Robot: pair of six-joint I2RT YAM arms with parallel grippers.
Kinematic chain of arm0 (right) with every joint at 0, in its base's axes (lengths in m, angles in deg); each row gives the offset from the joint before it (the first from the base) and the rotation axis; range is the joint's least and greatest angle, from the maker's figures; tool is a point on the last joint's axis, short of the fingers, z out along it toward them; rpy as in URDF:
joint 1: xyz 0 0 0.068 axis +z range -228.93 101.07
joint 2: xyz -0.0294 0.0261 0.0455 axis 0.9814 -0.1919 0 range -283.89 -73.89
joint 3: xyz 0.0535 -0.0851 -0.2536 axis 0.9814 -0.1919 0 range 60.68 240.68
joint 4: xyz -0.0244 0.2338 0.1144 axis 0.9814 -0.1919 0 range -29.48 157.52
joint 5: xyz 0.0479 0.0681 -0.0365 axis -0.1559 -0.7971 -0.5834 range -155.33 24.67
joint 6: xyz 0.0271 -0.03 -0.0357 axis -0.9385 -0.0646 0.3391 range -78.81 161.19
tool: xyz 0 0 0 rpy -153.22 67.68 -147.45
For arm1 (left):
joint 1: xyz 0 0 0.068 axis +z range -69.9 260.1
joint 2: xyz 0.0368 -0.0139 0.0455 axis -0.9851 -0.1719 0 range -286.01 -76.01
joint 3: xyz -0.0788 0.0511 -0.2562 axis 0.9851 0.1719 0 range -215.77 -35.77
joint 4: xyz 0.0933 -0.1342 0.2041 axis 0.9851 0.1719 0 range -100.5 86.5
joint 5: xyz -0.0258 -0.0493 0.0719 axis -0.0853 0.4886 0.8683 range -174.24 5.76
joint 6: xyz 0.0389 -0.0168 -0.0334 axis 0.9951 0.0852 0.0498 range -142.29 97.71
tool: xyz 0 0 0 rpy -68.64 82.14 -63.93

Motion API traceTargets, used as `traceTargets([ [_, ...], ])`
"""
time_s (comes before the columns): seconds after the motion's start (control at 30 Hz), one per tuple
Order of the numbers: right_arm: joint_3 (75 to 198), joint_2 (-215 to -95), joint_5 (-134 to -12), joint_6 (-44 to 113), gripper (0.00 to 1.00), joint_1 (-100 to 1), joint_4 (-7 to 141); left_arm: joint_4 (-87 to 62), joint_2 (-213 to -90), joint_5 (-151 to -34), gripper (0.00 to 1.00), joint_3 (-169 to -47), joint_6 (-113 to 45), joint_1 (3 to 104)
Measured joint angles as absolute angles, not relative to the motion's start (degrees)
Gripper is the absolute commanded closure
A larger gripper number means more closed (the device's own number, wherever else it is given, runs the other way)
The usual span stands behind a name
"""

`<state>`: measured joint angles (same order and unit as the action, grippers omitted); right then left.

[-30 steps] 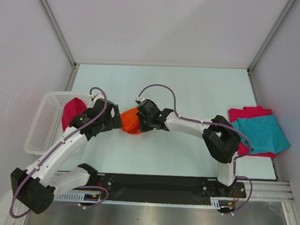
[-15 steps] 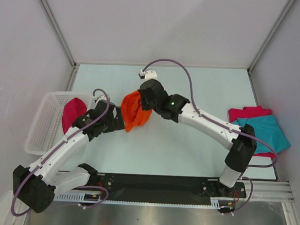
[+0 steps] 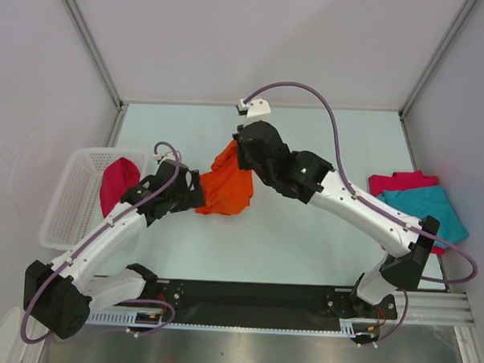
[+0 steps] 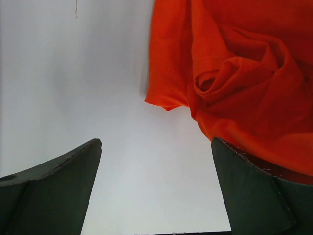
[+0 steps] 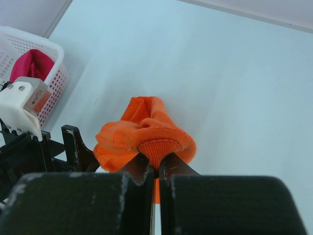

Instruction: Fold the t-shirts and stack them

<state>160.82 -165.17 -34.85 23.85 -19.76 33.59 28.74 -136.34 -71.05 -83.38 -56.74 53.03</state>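
The bright orange t-shirt (image 3: 228, 187) hangs crumpled at mid-table, pulled up at its far end. My right gripper (image 3: 240, 146) is shut on its ribbed edge (image 5: 161, 147) and holds it above the table. My left gripper (image 3: 200, 192) is open and empty beside the shirt's lower left edge; the shirt (image 4: 239, 83) fills the upper right of the left wrist view, over the right finger (image 4: 254, 191). A crimson t-shirt (image 3: 117, 184) lies bunched in the basket. A teal t-shirt (image 3: 424, 215) lies on a crimson one (image 3: 398, 184) at the right.
A white mesh basket (image 3: 64, 202) stands at the left table edge, also seen in the right wrist view (image 5: 19, 39). Metal frame posts rise at the back corners. The black base rail (image 3: 245, 298) runs along the near edge.
My right gripper has lifted the orange t-shirt and carried it toward the back, stretching it out. My left gripper still stands open beside it.
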Motion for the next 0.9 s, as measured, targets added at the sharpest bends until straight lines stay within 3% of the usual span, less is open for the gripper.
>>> traceTargets([
  [0.37, 161.7, -161.9, -29.0, 24.6, 1.00, -17.1, 31.1, 24.5, -139.1, -71.5, 0.01, -81.5, -57.3, 53.0],
  [0.9, 161.5, -151.7, -19.0, 22.6, 1.00, -16.9, 26.9, 16.3, -175.6, -76.9, 0.04, -107.5, -56.9, 53.0],
])
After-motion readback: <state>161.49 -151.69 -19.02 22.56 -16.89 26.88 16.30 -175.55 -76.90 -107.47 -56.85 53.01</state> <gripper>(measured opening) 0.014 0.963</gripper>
